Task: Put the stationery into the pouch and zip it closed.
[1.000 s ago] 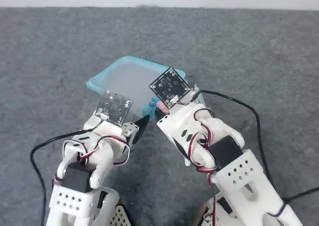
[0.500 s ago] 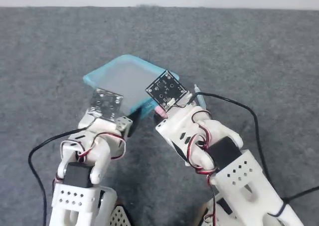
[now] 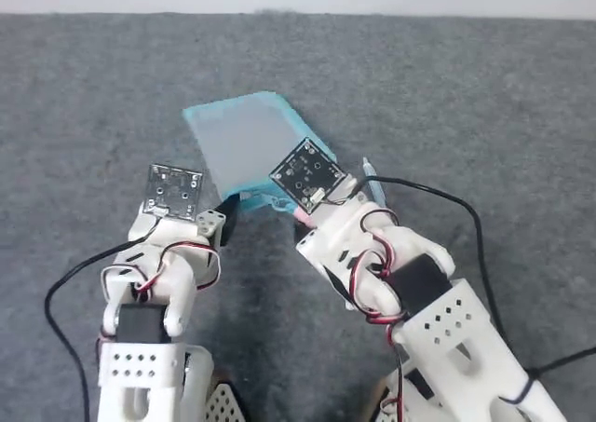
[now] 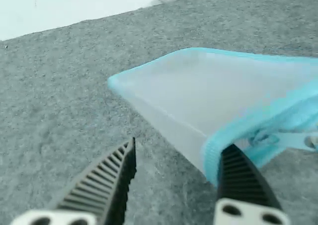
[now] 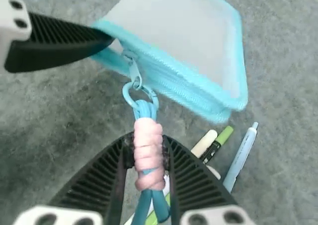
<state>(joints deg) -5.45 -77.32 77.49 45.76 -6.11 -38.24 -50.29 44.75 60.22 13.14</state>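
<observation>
Right gripper (image 5: 144,148) pinches the pink-wrapped cord (image 5: 147,155) of the pouch (image 5: 184,41); left gripper (image 4: 179,150) is wide open at the pouch's corner.
The teal-edged, translucent pouch (image 3: 244,147) lies about mid worktop (image 3: 484,96), zip edge toward the arms. The right fingers are clamped tight on the cord, which hangs from a teal ring (image 5: 138,93) on the zip slider. The left fingers are spread, gripping nothing, with one of them touching the pouch's near corner. Pens (image 5: 241,155) lie on the worktop just beside the pouch, outside it, by the right arm.
</observation>
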